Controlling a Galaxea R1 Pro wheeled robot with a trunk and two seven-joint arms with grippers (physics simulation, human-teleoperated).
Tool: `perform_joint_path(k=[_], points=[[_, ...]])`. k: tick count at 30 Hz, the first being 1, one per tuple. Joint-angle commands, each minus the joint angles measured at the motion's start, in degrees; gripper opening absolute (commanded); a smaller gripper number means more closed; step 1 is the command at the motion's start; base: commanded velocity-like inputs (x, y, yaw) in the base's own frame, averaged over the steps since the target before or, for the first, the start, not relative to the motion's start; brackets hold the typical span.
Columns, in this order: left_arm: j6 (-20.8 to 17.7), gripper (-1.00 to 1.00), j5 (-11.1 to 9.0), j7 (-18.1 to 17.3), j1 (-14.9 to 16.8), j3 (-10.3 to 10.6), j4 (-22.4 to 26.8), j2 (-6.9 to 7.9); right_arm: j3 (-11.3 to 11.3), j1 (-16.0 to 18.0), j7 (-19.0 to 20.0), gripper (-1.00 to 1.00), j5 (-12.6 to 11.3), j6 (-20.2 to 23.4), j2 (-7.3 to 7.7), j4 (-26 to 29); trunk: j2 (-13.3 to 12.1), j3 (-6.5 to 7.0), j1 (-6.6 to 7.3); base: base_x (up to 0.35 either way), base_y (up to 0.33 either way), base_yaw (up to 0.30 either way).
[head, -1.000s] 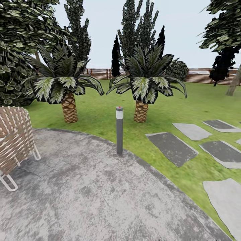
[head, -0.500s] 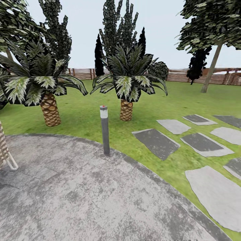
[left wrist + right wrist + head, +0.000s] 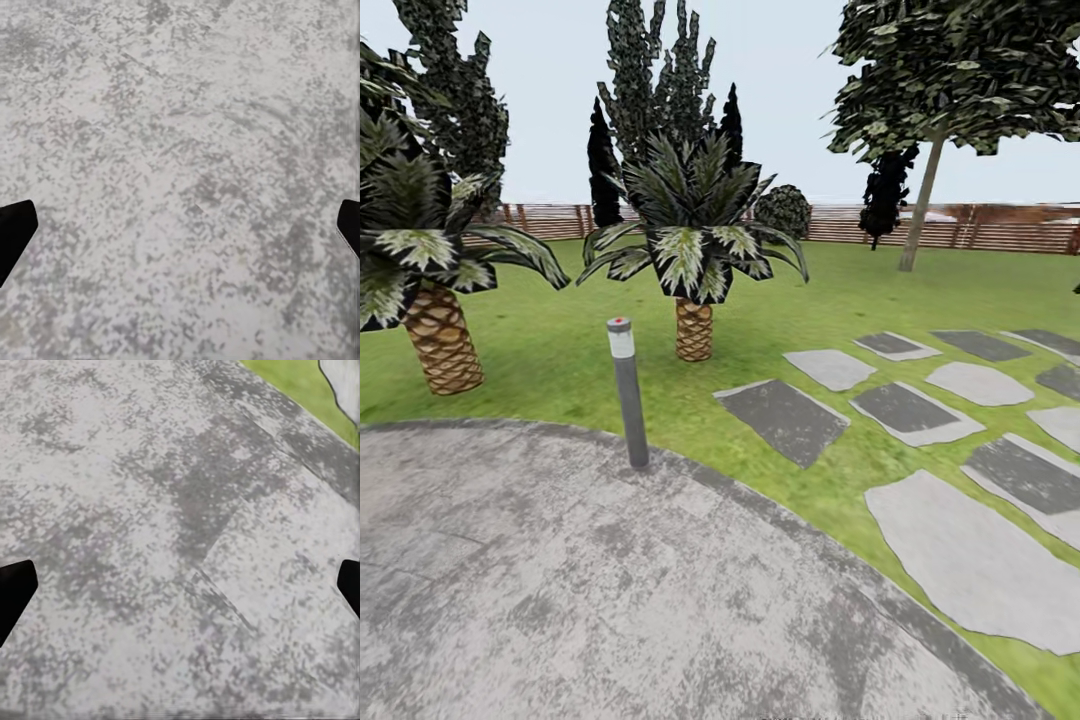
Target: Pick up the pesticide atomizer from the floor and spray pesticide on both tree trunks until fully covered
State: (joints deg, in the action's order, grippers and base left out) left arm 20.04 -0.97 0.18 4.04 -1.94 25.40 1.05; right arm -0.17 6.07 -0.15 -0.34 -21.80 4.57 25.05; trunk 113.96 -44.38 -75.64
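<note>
Still searching | both sets of jaws spread wide, holding nothing, aimed down at grey paving [image 3: 180,150] | atomizer nowhere near either; neither arm favoured | lawn [image 3: 830,300] and fence [image 3: 960,228] lying far ahead of jaws

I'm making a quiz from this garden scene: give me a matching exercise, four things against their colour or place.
Things:
1. bollard light
2. wooden fence
3. stepping stones
4. round paving

Descriptions:
A. brown slats, at the lawn's far edge
B. mottled grey, nearest the camera
C. flat slabs set in the grass
D. grey post with a red top

Pairs: 1-D, 2-A, 3-C, 4-B
</note>
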Motion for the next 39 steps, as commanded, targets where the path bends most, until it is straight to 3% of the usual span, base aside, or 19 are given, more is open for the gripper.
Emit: perform_joint_path(k=[1, 17, 39], points=[[0.0, 1.00, 0.0, 0.0, 0.0, 0.0, 0.0, 0.00, 0.0, 0.0, 0.0, 1.00, 0.0, 0.0, 0.00, 0.0, 0.0, 0.00, 0.00, 0.000, 0.000, -0.300], [0.0, 1.00, 0.0, 0.0, 0.0, 0.0, 0.0, 0.00, 0.0, 0.0, 0.0, 1.00, 0.0, 0.0, 0.00, 0.0, 0.0, 0.00, 0.00, 0.015, 0.000, -0.300], [0.0, 1.00, 0.1, 0.1, 0.0, 0.0, 0.0, 0.09, 0.0, 0.0, 0.0, 1.00, 0.0, 0.0, 0.00, 0.0, 0.0, 0.00, 0.00, 0.297, -0.096, -0.300]])
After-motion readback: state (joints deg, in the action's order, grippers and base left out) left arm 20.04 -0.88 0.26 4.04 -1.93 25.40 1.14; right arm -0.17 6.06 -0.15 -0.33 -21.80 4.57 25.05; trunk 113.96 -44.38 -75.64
